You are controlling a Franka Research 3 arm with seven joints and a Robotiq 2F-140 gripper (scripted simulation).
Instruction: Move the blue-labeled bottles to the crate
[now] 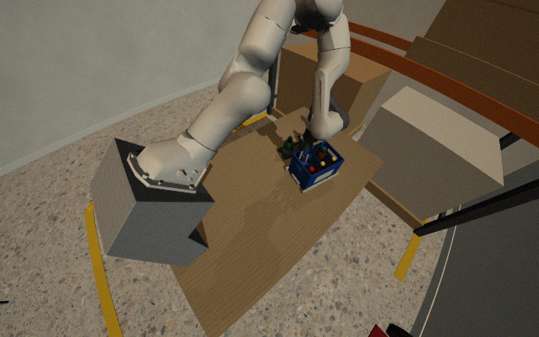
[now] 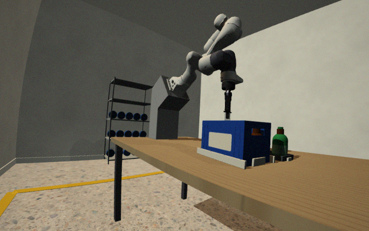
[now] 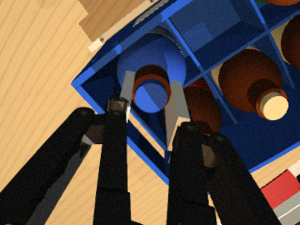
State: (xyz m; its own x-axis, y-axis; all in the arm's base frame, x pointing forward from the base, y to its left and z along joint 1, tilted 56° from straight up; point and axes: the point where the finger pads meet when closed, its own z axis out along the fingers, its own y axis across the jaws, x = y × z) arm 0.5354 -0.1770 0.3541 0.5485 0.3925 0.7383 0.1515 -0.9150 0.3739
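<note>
My gripper points straight down over the far-left corner cell of the blue crate. It is shut on the neck of the blue-labeled bottle, which stands upright inside that cell, its body below the rim. The crate's walls hide this bottle in the top and exterior views. Other cells hold brown bottles, one of them with a red cap. A green bottle stands upright on the dark tray just behind the crate.
Pale stop blocks edge the crate on the wooden table. The robot's grey pedestal stands at the table's left. Cardboard boxes and a grey box stand behind. A shelf with blue rolls stands off the table.
</note>
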